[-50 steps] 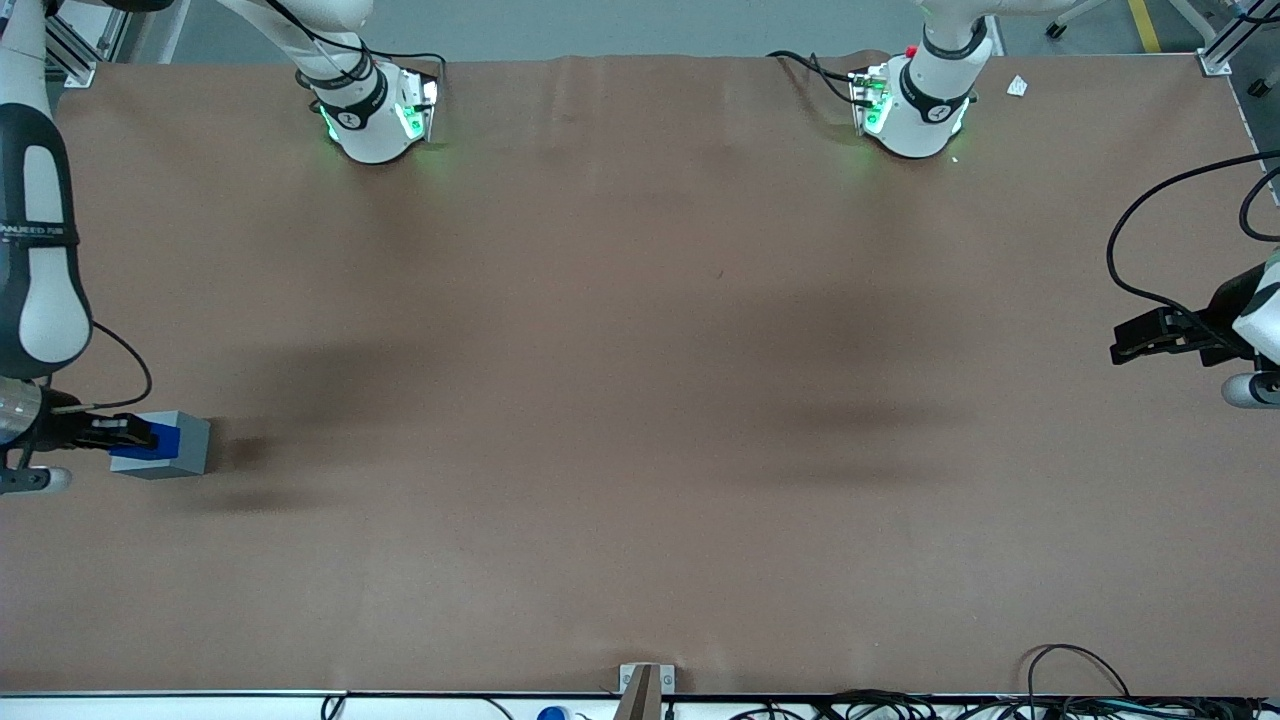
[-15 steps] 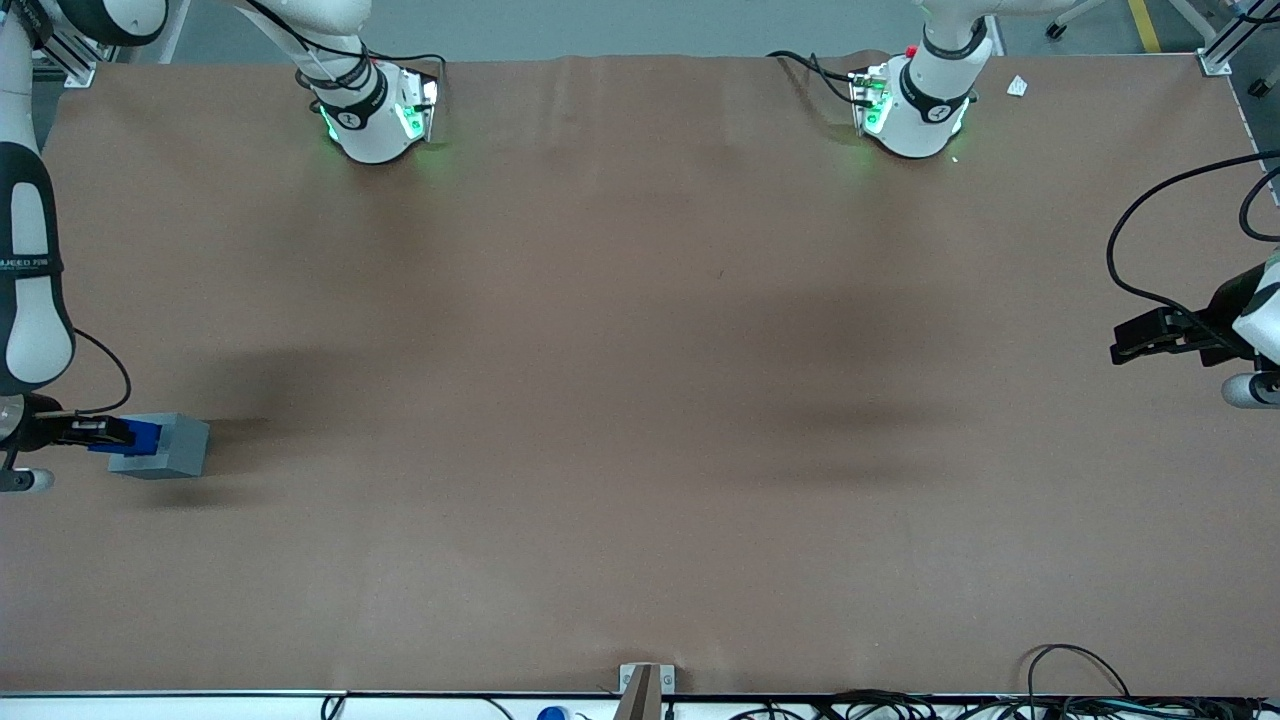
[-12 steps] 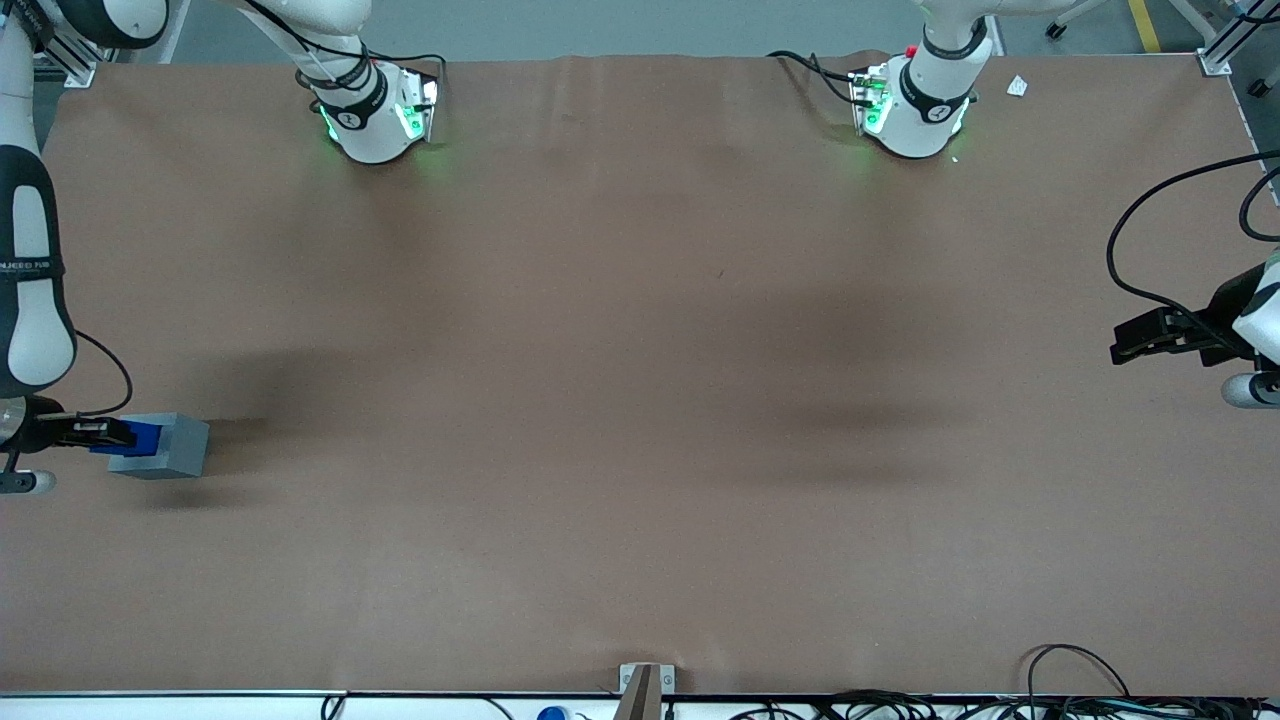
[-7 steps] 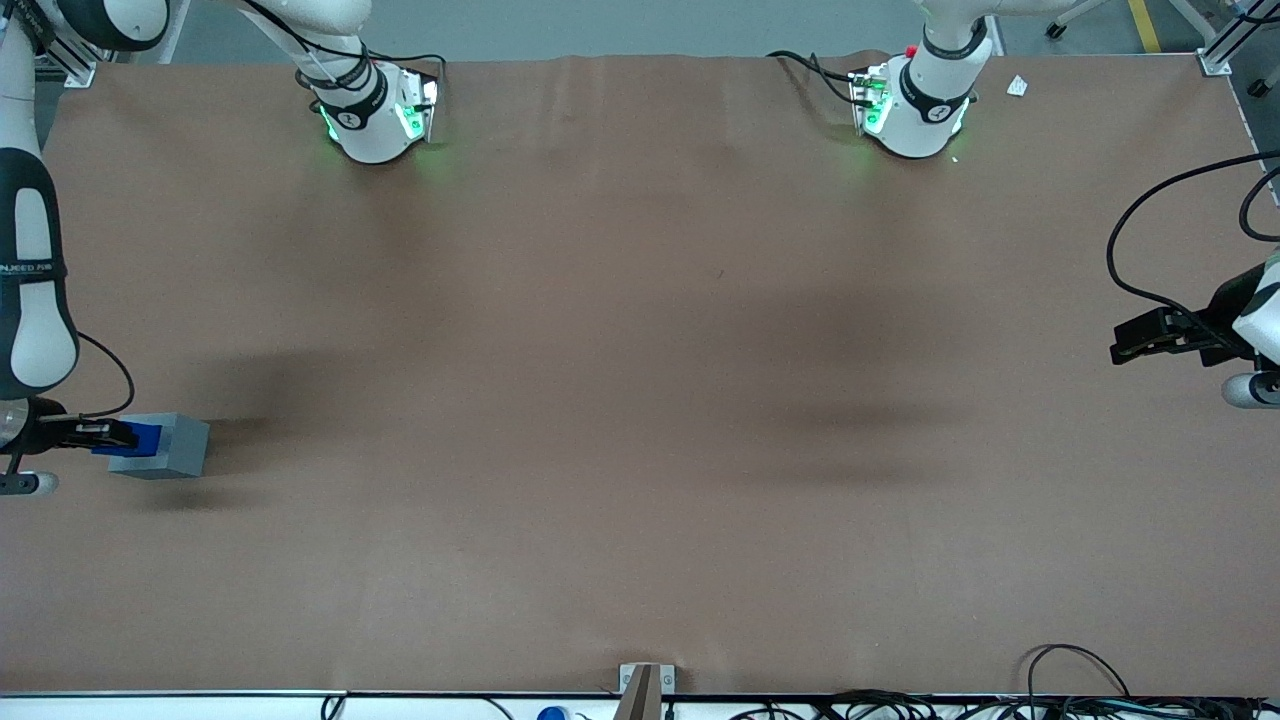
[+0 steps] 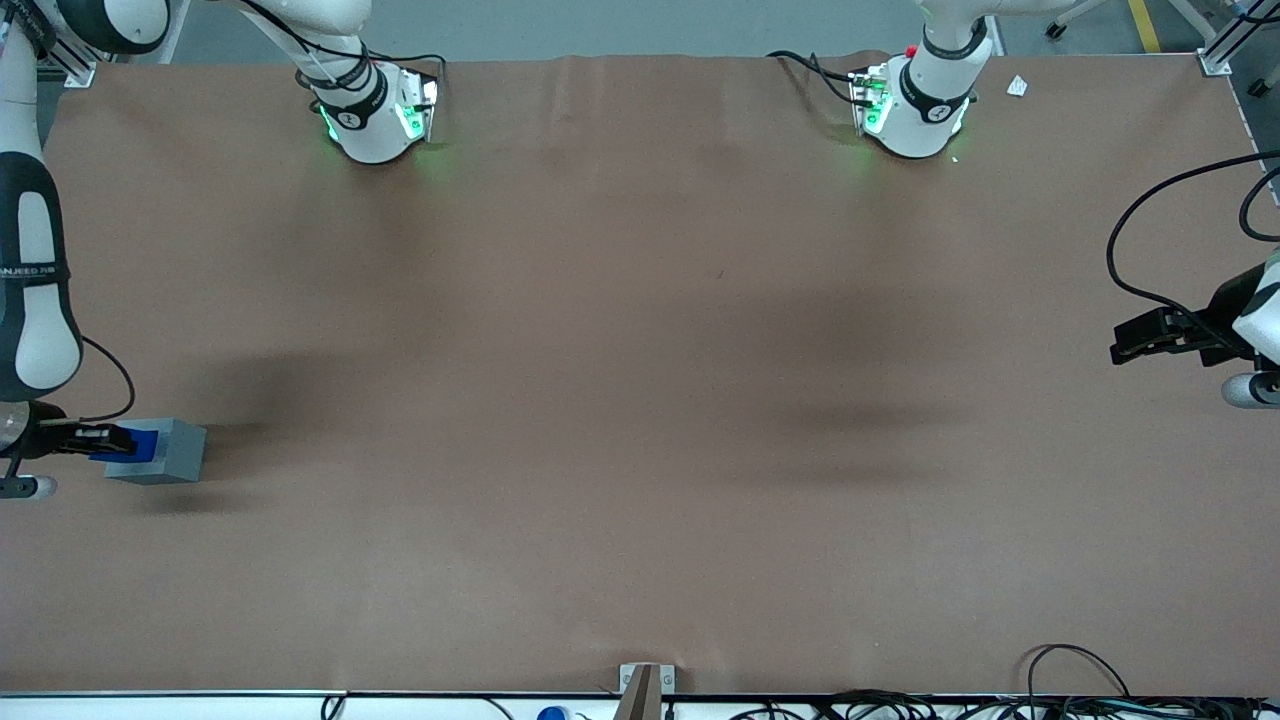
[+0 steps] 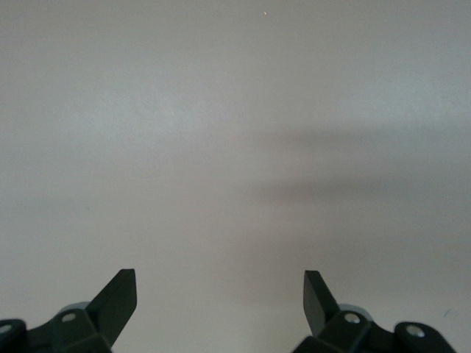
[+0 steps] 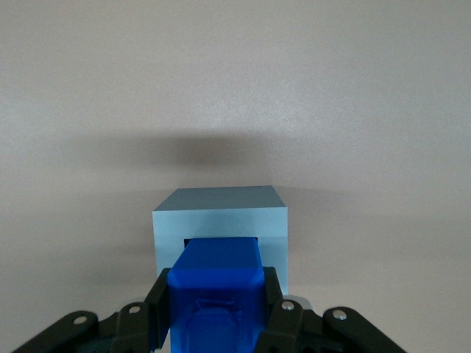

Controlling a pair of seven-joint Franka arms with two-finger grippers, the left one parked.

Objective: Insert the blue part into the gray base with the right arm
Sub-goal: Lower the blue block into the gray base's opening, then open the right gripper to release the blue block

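- Jaws (image 7: 217, 309) clenched on blue part (image 7: 218, 287), low at the working arm's desk end.
- Part's nose entering gray base (image 7: 218, 213) recess; seemingly partway, seating remains.

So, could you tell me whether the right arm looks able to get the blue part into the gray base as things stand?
Probably yes. The gripper is shut on the blue part, whose leading end already sits at the square recess of the gray base. Nothing else lies near them at the working arm's end of the table.
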